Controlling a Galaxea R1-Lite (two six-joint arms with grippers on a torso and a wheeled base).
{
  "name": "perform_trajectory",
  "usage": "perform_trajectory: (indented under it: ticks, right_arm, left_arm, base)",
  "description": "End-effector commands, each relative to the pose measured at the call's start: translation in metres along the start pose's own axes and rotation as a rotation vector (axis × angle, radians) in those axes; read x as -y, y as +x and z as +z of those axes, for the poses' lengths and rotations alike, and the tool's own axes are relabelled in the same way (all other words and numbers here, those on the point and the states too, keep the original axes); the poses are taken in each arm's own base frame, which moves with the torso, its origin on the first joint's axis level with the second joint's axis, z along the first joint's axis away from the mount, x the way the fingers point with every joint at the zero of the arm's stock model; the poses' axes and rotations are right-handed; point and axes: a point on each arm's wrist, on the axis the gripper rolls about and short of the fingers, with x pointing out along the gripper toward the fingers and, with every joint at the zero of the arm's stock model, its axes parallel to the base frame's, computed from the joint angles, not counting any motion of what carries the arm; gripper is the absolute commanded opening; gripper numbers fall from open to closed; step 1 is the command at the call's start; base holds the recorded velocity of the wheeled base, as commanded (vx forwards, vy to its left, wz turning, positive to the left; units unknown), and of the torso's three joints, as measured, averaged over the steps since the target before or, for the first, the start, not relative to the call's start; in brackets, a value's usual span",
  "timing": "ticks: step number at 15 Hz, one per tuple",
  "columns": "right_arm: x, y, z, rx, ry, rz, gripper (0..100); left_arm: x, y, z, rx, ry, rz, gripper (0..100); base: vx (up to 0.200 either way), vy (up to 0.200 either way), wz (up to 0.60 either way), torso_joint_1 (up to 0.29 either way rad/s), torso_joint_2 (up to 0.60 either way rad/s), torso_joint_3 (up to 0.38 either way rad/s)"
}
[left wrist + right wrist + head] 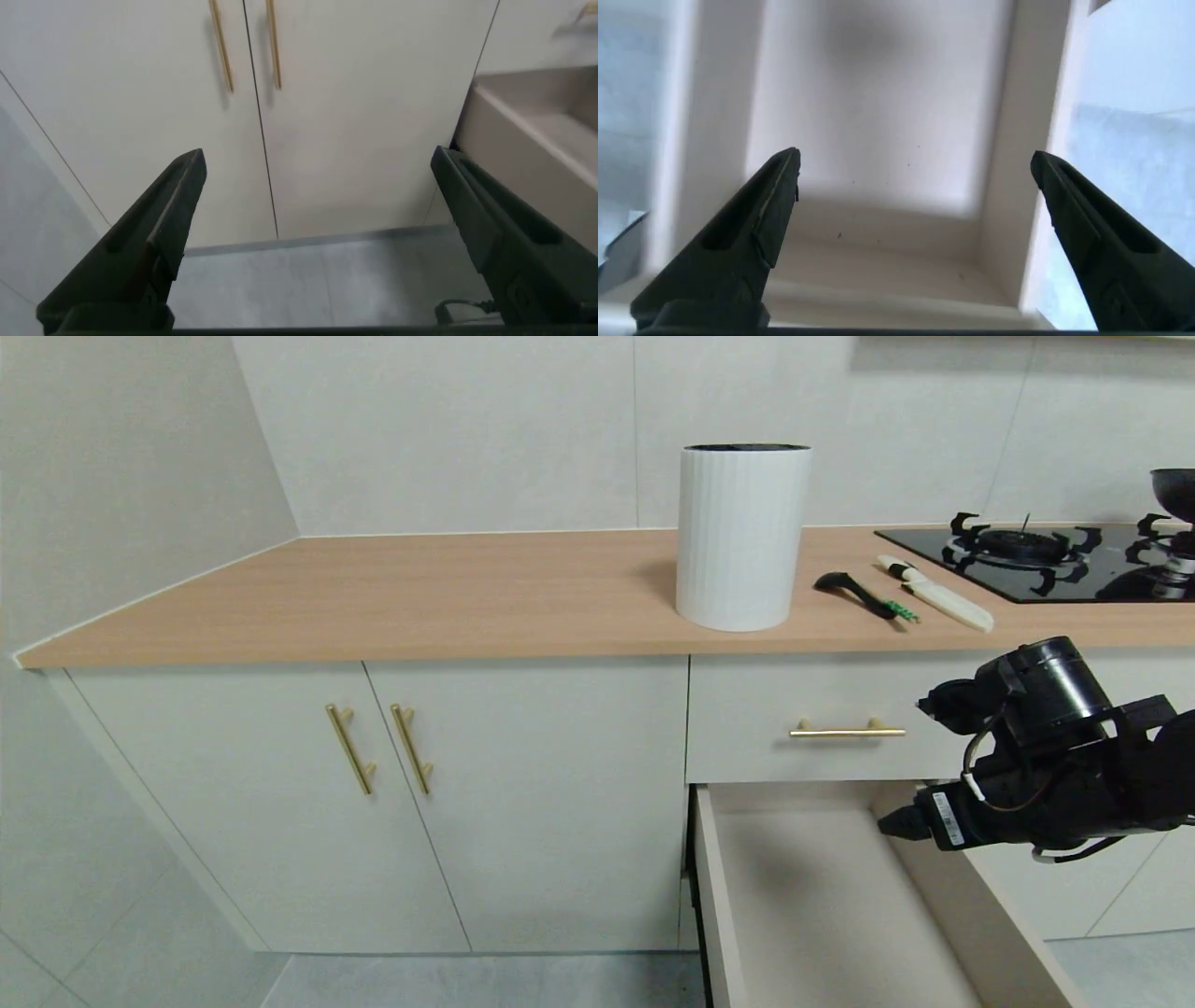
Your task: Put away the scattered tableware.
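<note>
Likely light, stiff and a little slick, the black spoon (854,593) and white knife (938,595) lie flat just right of the white canister (742,537), best pinched mid-handle, while the right gripper (915,157), lower than the canister and to its right, and the left gripper (318,154) both gape empty.

The left gripper (318,233), fingers spread wide, faces cabinet doors (252,103) with gold handles (221,47).

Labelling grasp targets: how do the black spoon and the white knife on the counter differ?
Colour: spoon black with a green handle end, knife white. Length: spoon shorter than knife. Place: spoon nearer the canister, knife nearer the hob. Both lie flat on the counter, roughly parallel.
</note>
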Motion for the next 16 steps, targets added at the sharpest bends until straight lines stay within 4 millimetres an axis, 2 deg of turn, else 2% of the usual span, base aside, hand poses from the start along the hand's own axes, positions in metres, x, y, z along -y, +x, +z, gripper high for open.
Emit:
perform_trajectory:
  ticks: [1, 9, 11, 13, 16]
  right_arm:
    - [0.000, -0.001, 0.000, 0.003, 0.001, -0.002, 100]
    - [0.001, 0.002, 0.002, 0.021, 0.004, -0.032, 100]
    - [0.001, 0.000, 0.003, 0.041, 0.006, -0.030, 100]
    - [-0.001, 0.000, 0.010, 0.082, -0.015, -0.028, 100]
    - [-0.001, 0.002, 0.040, 0.205, -0.030, -0.024, 100]
  left_arm:
    - [0.000, 0.000, 0.000, 0.000, 0.000, -0.001, 100]
    - [0.000, 0.000, 0.000, 0.000, 0.000, -0.001, 100]
    - [0.000, 0.000, 0.000, -0.001, 0.000, 0.000, 100]
    - [0.000, 0.000, 0.000, 0.000, 0.000, -0.001, 100]
    - [0.000, 0.000, 0.000, 0.000, 0.000, -0.001, 100]
  base:
    - [0.000, 0.000, 0.00, 0.159, -0.51, -0.295]
    - [0.000, 0.000, 0.00, 0.189, -0.48, -0.287]
    - [0.000, 0.000, 0.00, 0.090, -0.21, -0.112]
    - [0.000, 0.000, 0.00, 0.016, -0.05, -0.025]
    - [0.000, 0.000, 0.00, 0.000, 0.00, 0.000]
